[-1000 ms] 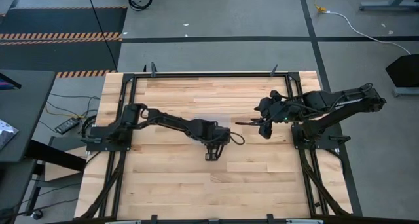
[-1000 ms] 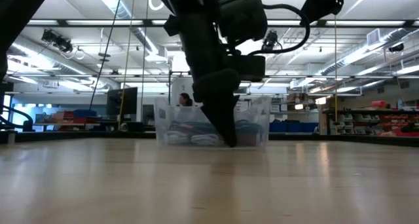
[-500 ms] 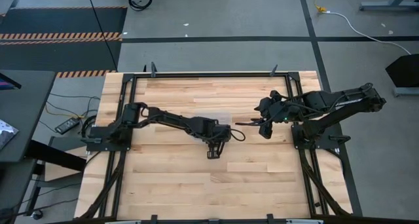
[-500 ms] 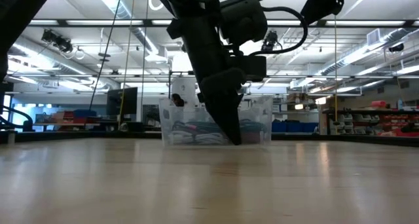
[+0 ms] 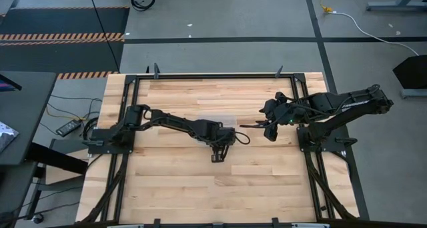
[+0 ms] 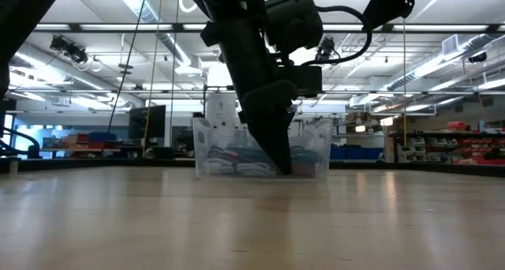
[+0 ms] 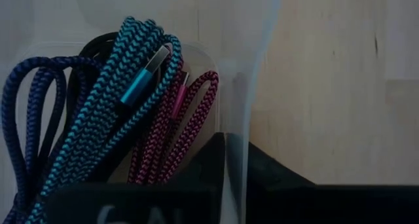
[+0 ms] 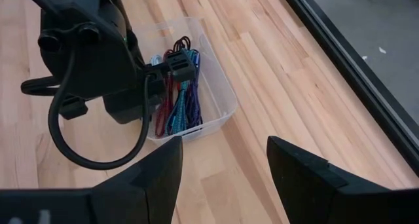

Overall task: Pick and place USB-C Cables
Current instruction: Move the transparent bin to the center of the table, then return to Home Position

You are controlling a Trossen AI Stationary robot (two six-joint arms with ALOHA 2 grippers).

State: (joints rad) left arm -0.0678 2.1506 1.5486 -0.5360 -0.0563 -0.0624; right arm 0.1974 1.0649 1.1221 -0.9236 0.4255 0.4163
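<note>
A small clear plastic tub point(image 8: 221, 105) stands on its base at the middle of the wooden table. It also shows in the low view point(image 6: 312, 148). Several USB-C cable bundles lie in it: teal point(image 7: 98, 119), purple point(image 7: 26, 106), maroon point(image 7: 193, 116) and black point(image 7: 85, 60). My left gripper point(image 8: 177, 63) is shut on the tub's wall. It reaches down in front of the tub in the low view point(image 6: 280, 167). My right gripper point(image 8: 222, 178) is open and empty. It hovers to the tub's right point(image 5: 252, 126). My left gripper holds the tub's side wall point(image 7: 237, 129) at its rim, one finger point(image 7: 219, 155) inside the tub and one point(image 7: 278, 178) outside. The fingers slant down from above and from the table's near side. The tub's base stays on the table.
Bare wood lies all around the tub. A black metal frame point(image 5: 200, 75) runs along the table's edges. The arm bases stand at the table's left point(image 5: 107, 136) and right point(image 5: 320, 131). Shelves and lamps of the room show beyond the far edge.
My left gripper has gone a little toward the table's right edge, still shut on the tub's wall. The tub has slid with it along the table. Most of this shift came in the first half of the second.
</note>
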